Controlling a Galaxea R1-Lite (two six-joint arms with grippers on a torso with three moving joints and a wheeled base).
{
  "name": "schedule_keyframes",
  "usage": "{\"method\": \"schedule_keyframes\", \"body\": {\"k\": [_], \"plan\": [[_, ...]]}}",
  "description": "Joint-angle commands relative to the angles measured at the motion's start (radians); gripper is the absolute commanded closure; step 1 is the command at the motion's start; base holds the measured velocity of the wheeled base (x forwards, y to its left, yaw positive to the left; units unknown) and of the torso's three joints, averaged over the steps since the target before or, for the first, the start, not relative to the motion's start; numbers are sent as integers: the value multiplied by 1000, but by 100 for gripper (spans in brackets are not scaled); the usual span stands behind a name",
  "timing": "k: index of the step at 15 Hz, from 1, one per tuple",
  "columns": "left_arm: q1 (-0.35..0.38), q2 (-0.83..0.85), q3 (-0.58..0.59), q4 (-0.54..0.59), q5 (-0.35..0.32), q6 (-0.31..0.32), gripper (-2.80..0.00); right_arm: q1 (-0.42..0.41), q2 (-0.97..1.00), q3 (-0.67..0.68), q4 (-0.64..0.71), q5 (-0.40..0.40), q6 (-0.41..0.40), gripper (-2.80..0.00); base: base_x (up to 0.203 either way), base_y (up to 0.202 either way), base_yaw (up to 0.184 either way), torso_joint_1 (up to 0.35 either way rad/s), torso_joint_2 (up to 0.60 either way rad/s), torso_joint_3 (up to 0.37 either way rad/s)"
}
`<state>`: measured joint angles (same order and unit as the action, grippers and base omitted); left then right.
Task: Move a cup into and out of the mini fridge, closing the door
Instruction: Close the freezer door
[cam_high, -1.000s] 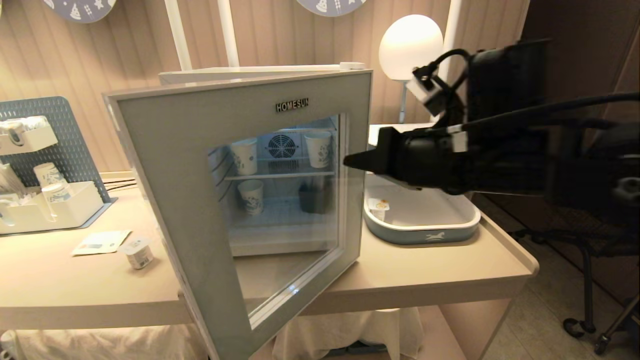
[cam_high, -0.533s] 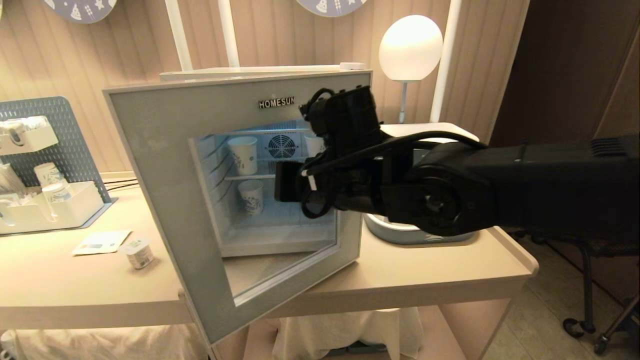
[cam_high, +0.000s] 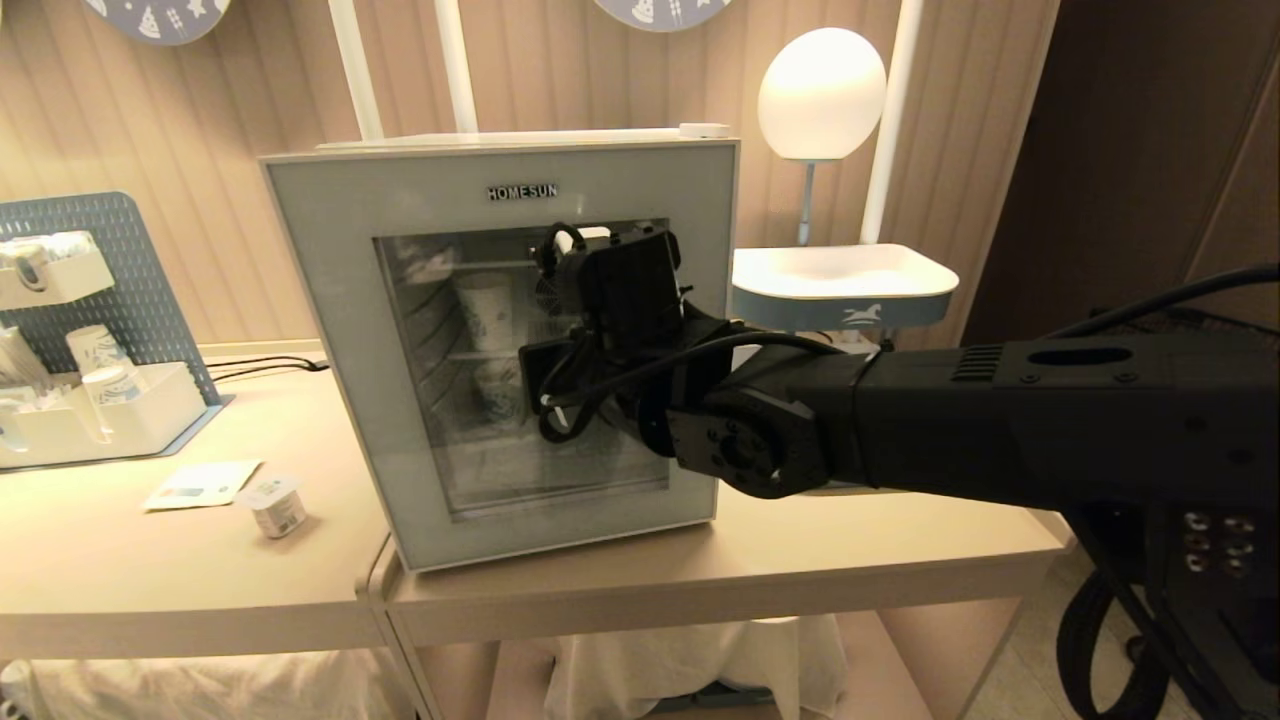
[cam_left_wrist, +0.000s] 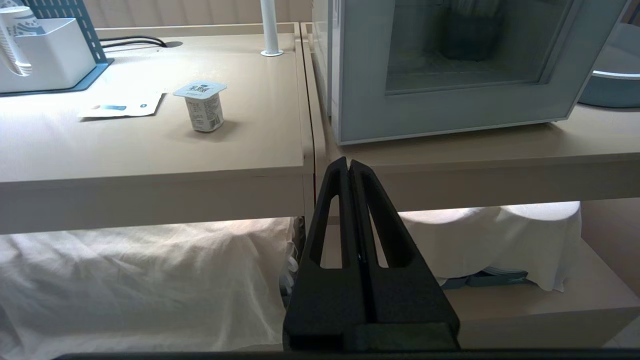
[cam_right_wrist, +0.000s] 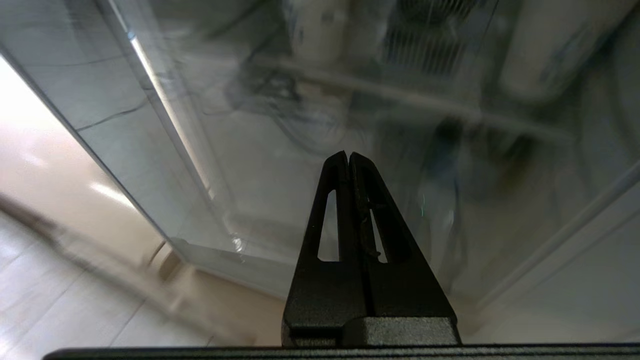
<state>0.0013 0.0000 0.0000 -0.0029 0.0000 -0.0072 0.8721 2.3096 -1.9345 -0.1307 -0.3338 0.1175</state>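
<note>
The left gripper (cam_left_wrist: 349, 167) is seen only in its own wrist view, held low in front of the table edge, below the seam where the two tabletops meet, with its fingers pressed together and nothing between them. The right arm is stretched across the head view from the right, and the right gripper (cam_right_wrist: 348, 159) is brought up to the glass of the door (cam_high: 340, 300), its fingers likewise closed flat against each other and empty; whether the tips touch the glass cannot be told. On the left tabletop (cam_high: 120, 560) the cup (cam_high: 274, 505) is found standing upright with its foil lid on, out in the open, near the left side of the fridge (cam_high: 500, 139) but apart from it, and just beside a flat paper card (cam_high: 203, 484). The door is seen not quite shut against the white box, with HOMESUN printed along its top. Through the dark window, paper cups (cam_high: 484, 310) on wire shelves are made out dimly. Further left and back, a white organiser (cam_high: 110, 425) holding more paper cups is set against a blue pegboard (cam_high: 125, 290). To the right of the fridge a pale tray (cam_high: 840, 285) is placed, and behind it a round white lamp (cam_high: 821, 93) is lit before the ribbed wall.
</note>
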Motion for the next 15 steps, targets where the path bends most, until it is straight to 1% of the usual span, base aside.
{"method": "schedule_keyframes", "body": {"k": [1,2,3,7,11,13,14,15], "plan": [[0,0,0,0,0,-2,0,-19,14,-1,-48,-14,-54,0,0,0,0,0,0,0],[0,0,0,-2,0,-2,0,-35,14,-1,-83,-27,-91,0,0,0,0,0,0,0],[0,0,0,-2,0,-4,0,-54,15,-1,-109,-33,-109,0,0,0,0,0,0,0],[0,0,0,-2,0,-5,0,-115,47,-2,-156,-54,-146,0,0,0,0,0,0,0],[0,0,0,-2,0,-5,0,-165,69,0,-180,-64,-149,0,0,0,0,0,0,0],[0,0,0,-2,0,-5,0,-170,30,0,-175,-127,-148,0,0,0,0,0,0,0],[0,0,0,-2,0,-5,0,-177,-10,2,-170,-177,-153,0,0,0,0,0,0,0],[0,0,0,-2,0,-5,0,-190,-54,11,-171,-246,-164,0,0,0,0,0,0,0]]}}
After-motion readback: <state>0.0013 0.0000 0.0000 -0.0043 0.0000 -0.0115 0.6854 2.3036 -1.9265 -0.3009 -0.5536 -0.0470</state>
